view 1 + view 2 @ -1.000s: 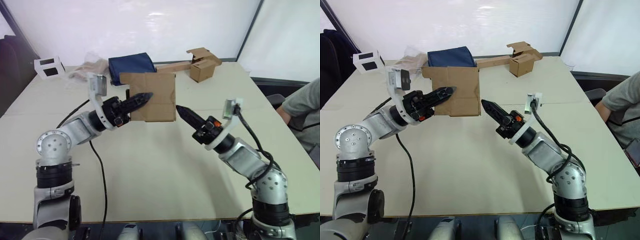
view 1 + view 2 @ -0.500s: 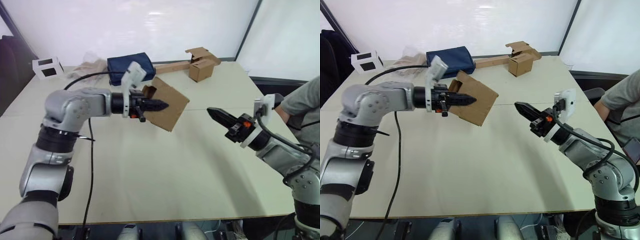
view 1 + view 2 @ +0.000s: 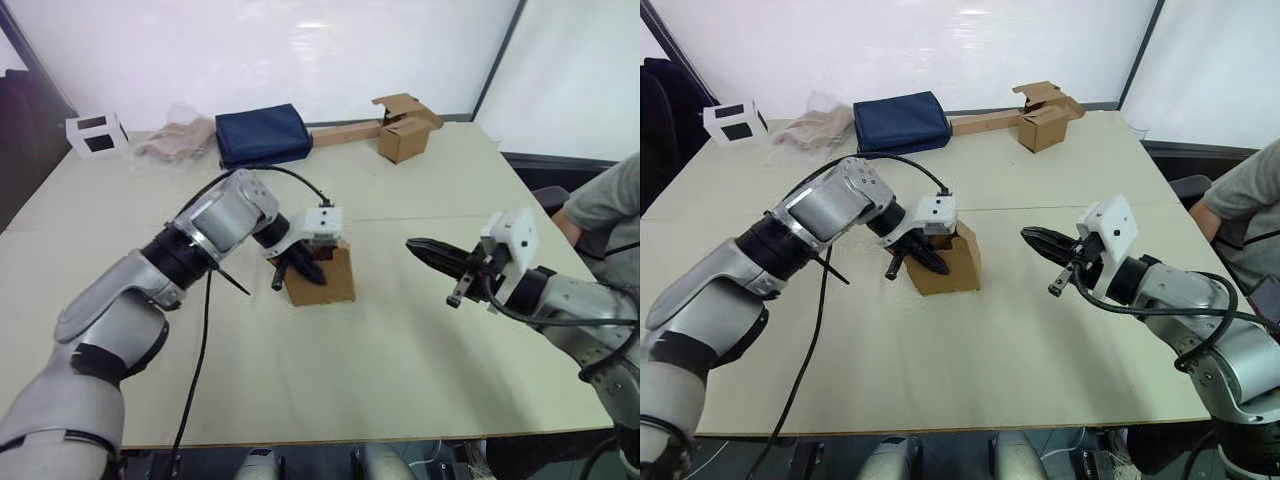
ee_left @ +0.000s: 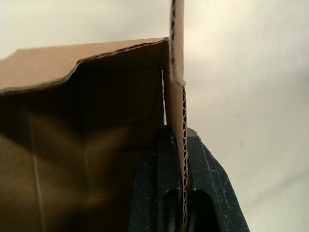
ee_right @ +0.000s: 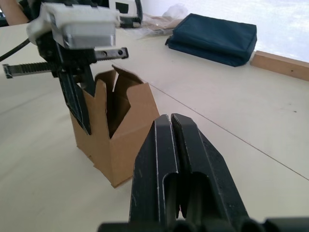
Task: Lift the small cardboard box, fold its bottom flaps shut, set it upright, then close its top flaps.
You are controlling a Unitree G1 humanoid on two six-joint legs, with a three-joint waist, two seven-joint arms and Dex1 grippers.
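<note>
Small cardboard box (image 3: pixel 945 262): upright on the worktop (image 3: pixel 970 370) near its middle, open end up, top flaps (image 5: pixel 114 84) standing unevenly. Plain brown corrugated board, thin-walled as the left wrist view shows; likely very light, stiff along the panels yet easy to crease or crush at the flutes, and prone to sliding or tipping under a sideways push. Bottom flaps hidden beneath; whether folded shut, cannot tell.

Left gripper (image 3: pixel 925 255): reaching down from above, jaws pinched on one wall of the box (image 4: pixel 175 96), one finger inside, one outside. Probably the soundest hold, a wall edge near a corner, where the board is stiffest. For the flaps, light pressure near the hinge crease rather than at the free tips, with the body steadied from the other side.

Right gripper (image 3: pixel 1038 242): well apart from the box, hovering above the worktop, jaws closed on nothing, pointing towards the box.

Further back: navy pouch (image 3: pixel 902 122), a second brown box beside a long wooden bar (image 3: pixel 1044 125), a small white box (image 3: pixel 735 122), crumpled plastic wrap (image 3: pixel 812 124). At the right edge, a person's grey sleeve (image 3: pixel 1252 205).
</note>
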